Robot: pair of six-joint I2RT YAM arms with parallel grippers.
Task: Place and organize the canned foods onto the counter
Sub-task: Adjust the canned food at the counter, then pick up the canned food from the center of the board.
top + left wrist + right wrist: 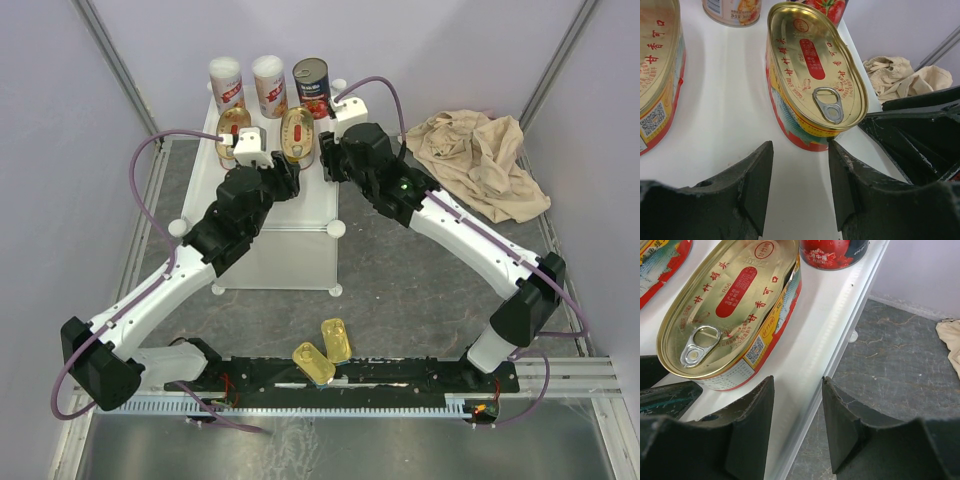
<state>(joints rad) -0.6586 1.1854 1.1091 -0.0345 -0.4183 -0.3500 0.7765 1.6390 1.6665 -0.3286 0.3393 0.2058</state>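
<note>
On the white counter [290, 205] two white-and-red cylinders [227, 82] [270, 85] and a dark cylinder [311, 87] stand in a row at the back. Two red-yellow oblong tins [233, 133] [297, 135] lie in front of them. Two gold rectangular tins [335, 338] [313, 362] lie on the floor near the arm bases. My left gripper [800, 170] is open and empty just short of the right oblong tin [815, 85]. My right gripper [797, 405] is open and empty over the counter's right edge [840, 325], beside the same tin [730, 310].
A beige cloth [480, 160] lies crumpled on the grey floor right of the counter. The two grippers sit close together over the counter top; the right one shows in the left wrist view [920, 135]. Pale lavender walls close in the sides.
</note>
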